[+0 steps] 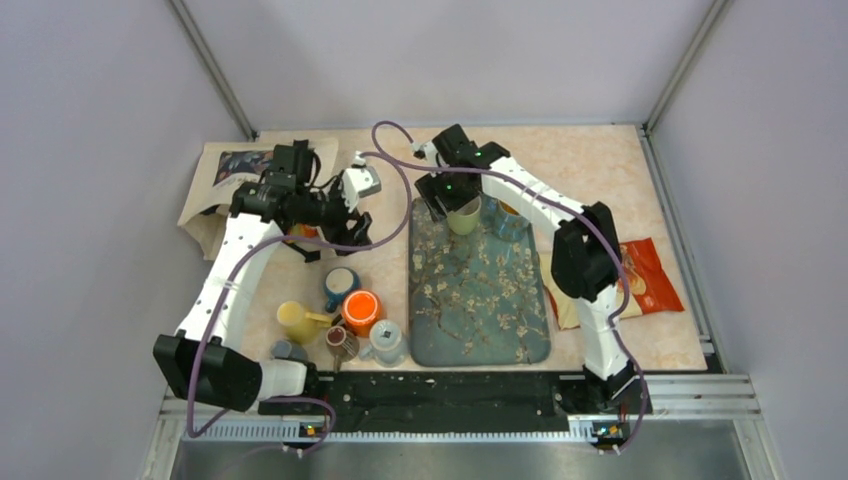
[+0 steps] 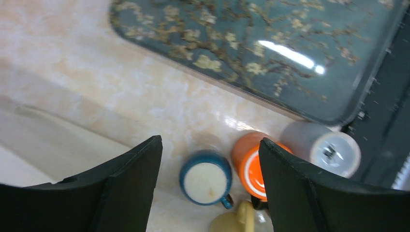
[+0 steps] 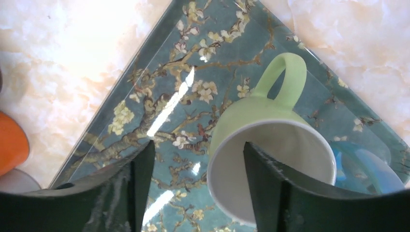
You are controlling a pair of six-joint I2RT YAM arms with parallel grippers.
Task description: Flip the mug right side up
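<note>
Green mug (image 3: 261,113) stands mouth up (handle away from the wrist camera) in the tray's (image 3: 193,63) far left corner; right gripper (image 3: 198,150) spread wide, straddling its rim; left gripper (image 2: 210,142) gapes wide above the blue cup (image 2: 205,181).

An orange cup (image 1: 360,310), blue cup (image 1: 340,287) and yellow cup (image 1: 295,320) stand left of the floral tray (image 1: 480,310).

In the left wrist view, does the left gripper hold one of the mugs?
No, the left gripper is open and empty; the blue mug and orange mug sit on the table beneath.
</note>
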